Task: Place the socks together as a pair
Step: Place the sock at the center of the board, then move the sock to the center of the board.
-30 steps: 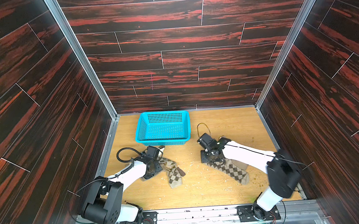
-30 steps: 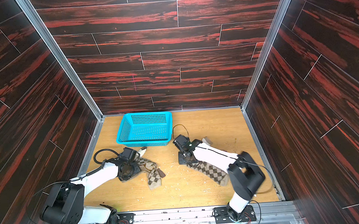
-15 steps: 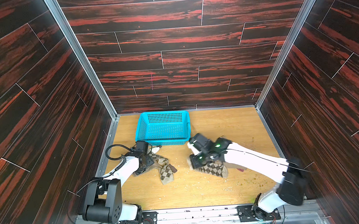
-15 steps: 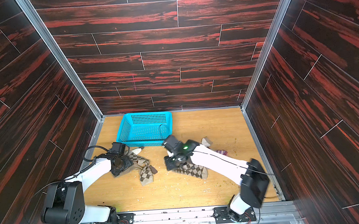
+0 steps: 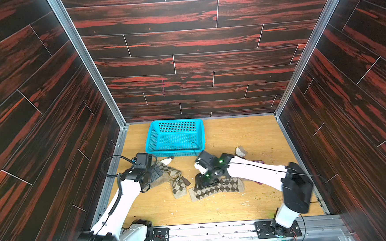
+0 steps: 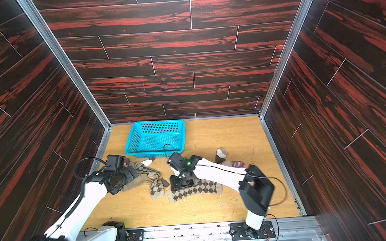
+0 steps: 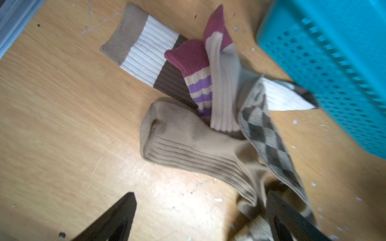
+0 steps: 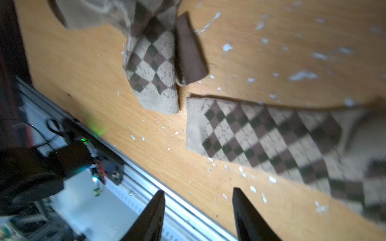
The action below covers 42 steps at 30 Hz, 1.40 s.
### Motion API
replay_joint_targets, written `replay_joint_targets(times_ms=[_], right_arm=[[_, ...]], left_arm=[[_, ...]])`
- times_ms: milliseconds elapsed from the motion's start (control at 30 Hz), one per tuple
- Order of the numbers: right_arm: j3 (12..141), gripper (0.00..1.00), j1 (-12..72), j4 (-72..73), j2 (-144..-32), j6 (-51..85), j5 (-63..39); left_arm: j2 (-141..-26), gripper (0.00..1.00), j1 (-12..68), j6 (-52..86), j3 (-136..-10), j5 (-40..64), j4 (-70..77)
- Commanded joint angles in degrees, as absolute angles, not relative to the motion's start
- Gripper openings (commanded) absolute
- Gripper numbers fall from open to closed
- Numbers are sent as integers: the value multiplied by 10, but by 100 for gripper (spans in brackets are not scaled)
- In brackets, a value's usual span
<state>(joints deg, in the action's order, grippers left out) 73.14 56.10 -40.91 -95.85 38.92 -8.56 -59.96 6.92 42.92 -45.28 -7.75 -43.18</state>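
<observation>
Since the left fingers point(image 7: 117, 219) stand spread wide and empty above the heap, and the right fingers point(image 8: 150, 217) are parted with nothing between them, the flat argyle sock point(image 5: 217, 189) lies loose on the worktop point(image 5: 234, 134) just beside its crumpled mate point(image 5: 179, 188) (tangled with a plain tan sock point(image 7: 188, 146)); I would pinch the mate's free end low, draw it clear, then lay it along the flat one

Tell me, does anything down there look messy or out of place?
Yes. Several mismatched socks lie tangled in a heap beside the empty blue basket. One argyle sock lies flat; its twin is crumpled against the heap. White flecks litter the wooden table.
</observation>
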Motion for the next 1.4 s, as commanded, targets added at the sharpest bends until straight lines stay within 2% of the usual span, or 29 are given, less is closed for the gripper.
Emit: replay_joint_targets(times_ms=[0, 100, 200, 333, 533, 700, 900, 1167, 1233, 1367], right_arm=[[693, 59, 509, -463, -878, 407, -78], [642, 59, 422, -505, -836, 418, -32], [584, 56, 313, -478, -803, 416, -25], [560, 42, 229, -451, -835, 391, 1], [531, 26, 170, -394, -888, 386, 5], [519, 22, 137, -360, -939, 388, 13], [558, 21, 88, -322, -1011, 388, 31], [723, 24, 31, -307, -1110, 356, 3], [759, 32, 30, -321, -1096, 347, -13], [757, 55, 30, -325, -1007, 338, -67]], left_arm=[[-549, 100, 82, 449, -480, -79, -498], [-523, 99, 135, 458, -500, -105, -529], [-525, 100, 228, 480, -521, -148, -551], [-538, 99, 327, 517, -528, -161, -561], [-516, 96, 360, 512, -531, -185, -545], [-504, 95, 367, 465, -537, -155, -544], [-498, 95, 379, 421, -538, -136, -548], [-552, 92, 425, 359, -537, -95, -564], [-585, 91, 445, 342, -547, -94, -593], [-653, 88, 498, 334, -559, -103, -621]])
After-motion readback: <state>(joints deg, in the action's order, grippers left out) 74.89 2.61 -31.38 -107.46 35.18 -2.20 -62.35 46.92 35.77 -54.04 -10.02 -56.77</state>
